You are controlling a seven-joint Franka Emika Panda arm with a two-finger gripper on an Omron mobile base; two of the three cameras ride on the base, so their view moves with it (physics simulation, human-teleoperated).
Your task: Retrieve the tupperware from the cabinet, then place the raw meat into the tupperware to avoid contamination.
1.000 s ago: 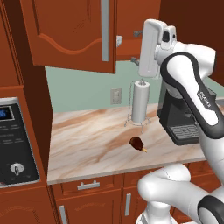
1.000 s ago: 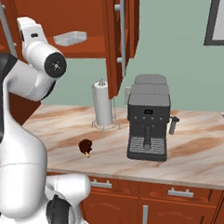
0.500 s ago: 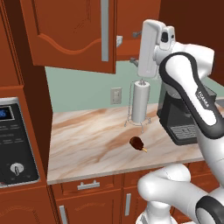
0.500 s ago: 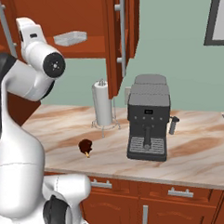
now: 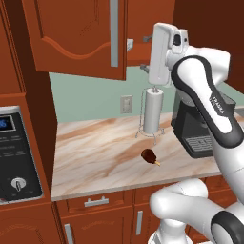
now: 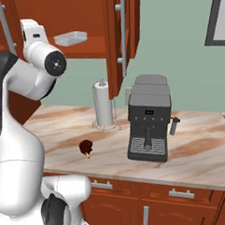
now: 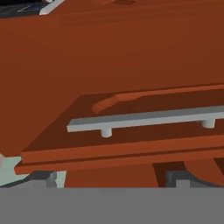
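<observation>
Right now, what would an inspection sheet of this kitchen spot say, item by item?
Surface: marble-look counter, mostly bare.
Job's things: tupperware on the shelf of the cabinet, whose doors stand open; raw meat on the counter, apart from the other things.
Clutter: paper-towel roll on its stand; coffee machine.
Tool: tool open, empty, facing a cabinet door's silver handle.
Cables: nothing seen.
Surroundings: wall outlet, oven panel, drawers below.
</observation>
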